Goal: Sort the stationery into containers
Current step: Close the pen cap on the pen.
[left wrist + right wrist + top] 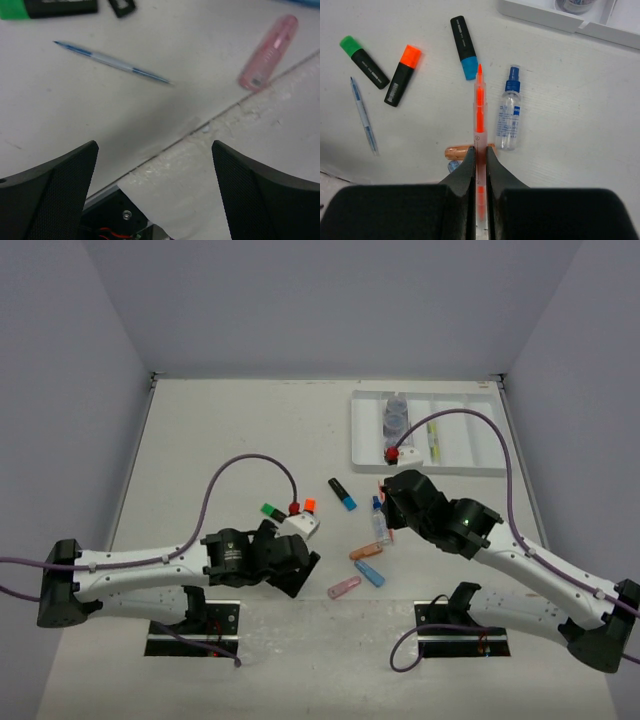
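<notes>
Right wrist view shows the right pincer (480, 154) pinching an orange pen (479, 100); the left pincer (154, 152) hangs spread wide.

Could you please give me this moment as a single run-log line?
right gripper: shut on orange pen | left gripper: open, empty | tray: jars inside | loose on table: blue pen, spray bottle

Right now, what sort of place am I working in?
Likely a robot test cell: plain grey walls box in a white table, and the left arm and right arm are bolted at its near edge.
</notes>
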Controlling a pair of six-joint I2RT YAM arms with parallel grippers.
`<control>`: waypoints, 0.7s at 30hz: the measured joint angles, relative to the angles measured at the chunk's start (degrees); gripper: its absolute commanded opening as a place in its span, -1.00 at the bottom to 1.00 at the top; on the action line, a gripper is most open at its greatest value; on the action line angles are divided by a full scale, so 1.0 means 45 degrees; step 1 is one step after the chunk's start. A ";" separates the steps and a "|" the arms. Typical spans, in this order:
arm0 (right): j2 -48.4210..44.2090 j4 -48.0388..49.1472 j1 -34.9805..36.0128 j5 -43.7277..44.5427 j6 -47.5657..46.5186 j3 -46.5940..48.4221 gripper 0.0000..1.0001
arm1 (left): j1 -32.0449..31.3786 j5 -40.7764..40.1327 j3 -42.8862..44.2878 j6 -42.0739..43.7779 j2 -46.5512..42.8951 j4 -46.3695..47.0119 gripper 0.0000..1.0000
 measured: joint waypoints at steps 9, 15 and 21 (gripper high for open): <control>-0.1568 -0.0249 -0.0150 -0.0090 -0.0023 -0.0499 -1.00 | -0.3814 0.0369 0.0102 -0.0764 0.3890 0.0246 0.39; -0.1894 -0.0256 -0.0155 -0.0347 -0.0059 -0.0835 -1.00 | -0.3896 -0.0033 0.0102 -0.0941 0.4923 0.0366 -0.08; -0.2309 -0.0294 -0.0155 -0.0374 -0.0068 -0.0955 -1.00 | -0.3128 -0.0190 -0.0169 -0.0799 0.4791 0.1135 -0.27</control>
